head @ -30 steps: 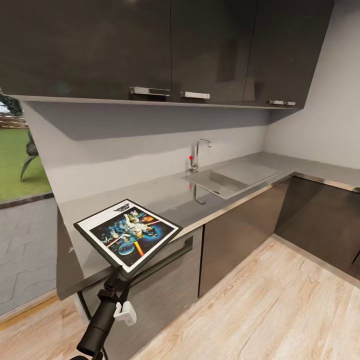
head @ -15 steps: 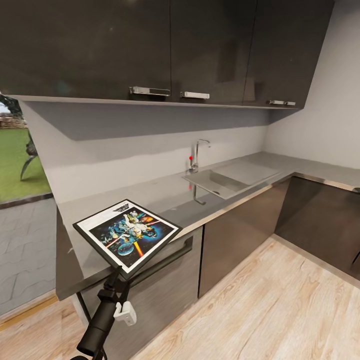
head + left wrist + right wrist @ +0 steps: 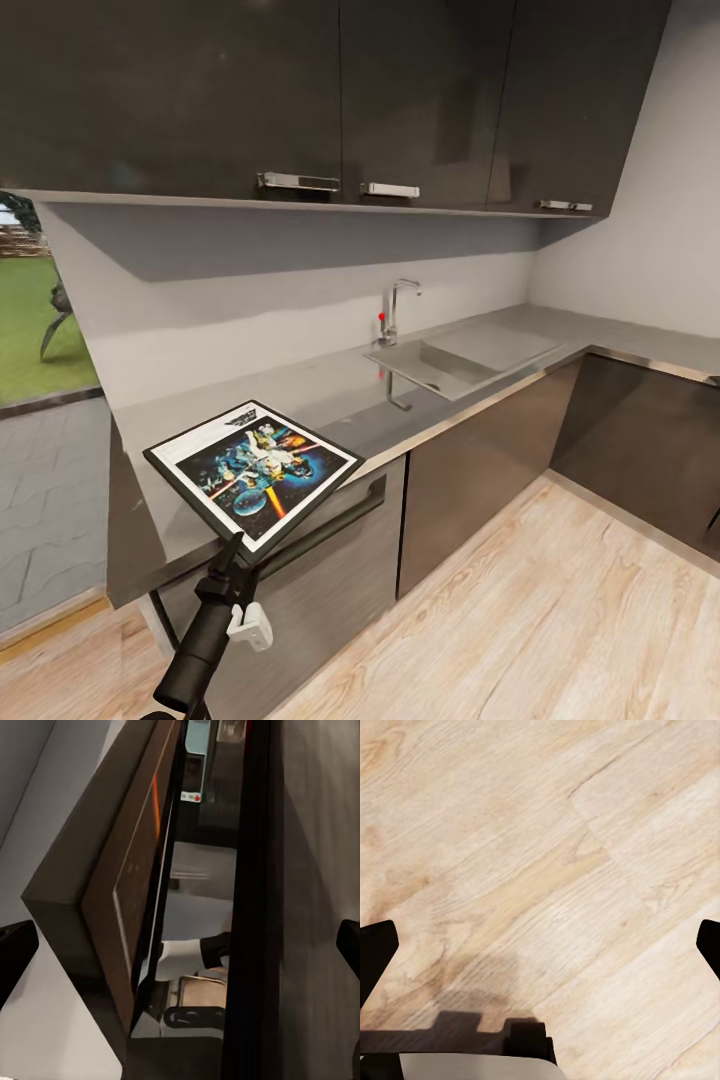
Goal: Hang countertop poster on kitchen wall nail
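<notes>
Even, soft light; slightly blurry, wide-angle renders.

Left arm [image 3: 205, 640], head view: a slim, glossy black cylindrical link tapering into a narrower black wrist section. Beside the link's upper end sits a small white moulded clip-like bracket [image 3: 249, 627] with rounded edges. Left hand [image 3: 180, 945], left wrist view: two matte black fingertips [image 3: 15, 956] with blunt, squared ends. Right hand [image 3: 540, 952], right wrist view: matching black fingertips [image 3: 373, 952]; between them lies a black housing [image 3: 521, 1039] edged by a white shell panel [image 3: 480, 1067].
</notes>
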Motion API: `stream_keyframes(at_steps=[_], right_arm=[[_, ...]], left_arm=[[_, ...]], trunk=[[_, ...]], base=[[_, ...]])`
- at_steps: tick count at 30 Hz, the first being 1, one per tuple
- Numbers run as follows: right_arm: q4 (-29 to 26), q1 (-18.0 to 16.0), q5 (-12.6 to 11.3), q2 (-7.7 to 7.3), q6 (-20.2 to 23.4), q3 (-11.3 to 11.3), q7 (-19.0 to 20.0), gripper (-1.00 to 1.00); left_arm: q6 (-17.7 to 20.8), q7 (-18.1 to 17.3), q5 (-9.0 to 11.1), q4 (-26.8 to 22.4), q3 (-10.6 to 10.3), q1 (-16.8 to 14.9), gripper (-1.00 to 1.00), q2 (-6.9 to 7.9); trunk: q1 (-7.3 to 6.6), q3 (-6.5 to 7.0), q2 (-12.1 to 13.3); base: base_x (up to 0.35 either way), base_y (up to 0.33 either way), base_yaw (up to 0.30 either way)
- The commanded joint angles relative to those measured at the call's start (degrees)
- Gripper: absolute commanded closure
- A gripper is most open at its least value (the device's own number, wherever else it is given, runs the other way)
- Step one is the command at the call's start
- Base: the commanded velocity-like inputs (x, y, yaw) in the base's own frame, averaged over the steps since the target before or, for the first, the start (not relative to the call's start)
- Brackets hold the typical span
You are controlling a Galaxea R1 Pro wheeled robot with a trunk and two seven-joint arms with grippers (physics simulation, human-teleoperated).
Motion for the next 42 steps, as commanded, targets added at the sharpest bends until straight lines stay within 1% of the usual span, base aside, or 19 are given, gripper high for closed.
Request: stream_keyframes(at_steps=[1,10,19,24,30,37,42], right_arm=[[0.0,0.0,0.0,-0.01,-0.2,0.0,0.0,-1.0],[0.0,0.0,0.0,-0.01,-0.2,0.0,0.0,-1.0],[0.0,0.0,0.0,-0.01,-0.2,0.0,0.0,-1.0],[0.0,0.0,0.0,-0.01,-0.2,0.0,0.0,-1.0],[0.0,0.0,0.0,-0.01,-0.2,0.0,0.0,-1.0],[0.0,0.0,0.0,-0.01,-0.2,0.0,0.0,-1.0],[0.0,0.0,0.0,-0.01,-0.2,0.0,0.0,-1.0]], left_arm=[[-0.3,0.3,-0.6,0.0,0.2,0.0,-1.0,-0.07],[-0.3,0.3,-0.6,-0.1,0.2,0.0,-1.0,-0.07],[-0.7,0.3,-0.6,-1.6,1.8,0.0,-1.0,-0.04],[-0.8,0.3,-0.6,-2.0,2.2,0.0,-1.0,-0.01],[-0.6,0.3,-0.6,-2.2,2.4,0.0,-1.0,-0.06],[-0.4,0.2,-0.5,-4.4,2.4,0.0,-1.0,-0.08],[-0.2,0.2,-0.6,-4.7,2.1,0.0,-1.0,-0.19]], trunk=[[0.0,-0.04,0.0],[0.0,-0.04,0.0],[0.0,-0.04,0.0],[0.0,-0.04,0.0],[0.0,-0.04,0.0],[0.0,-0.04,0.0],[0.0,-0.04,0.0]], base=[[0.014,0.0,0.0],[0.005,0.0,0.0],[0.0,0.0,0.0],[0.0,0.0,0.0],[0.0,0.0,0.0],[0.0,0.0,0.0],[0.0,0.0,0.0]])
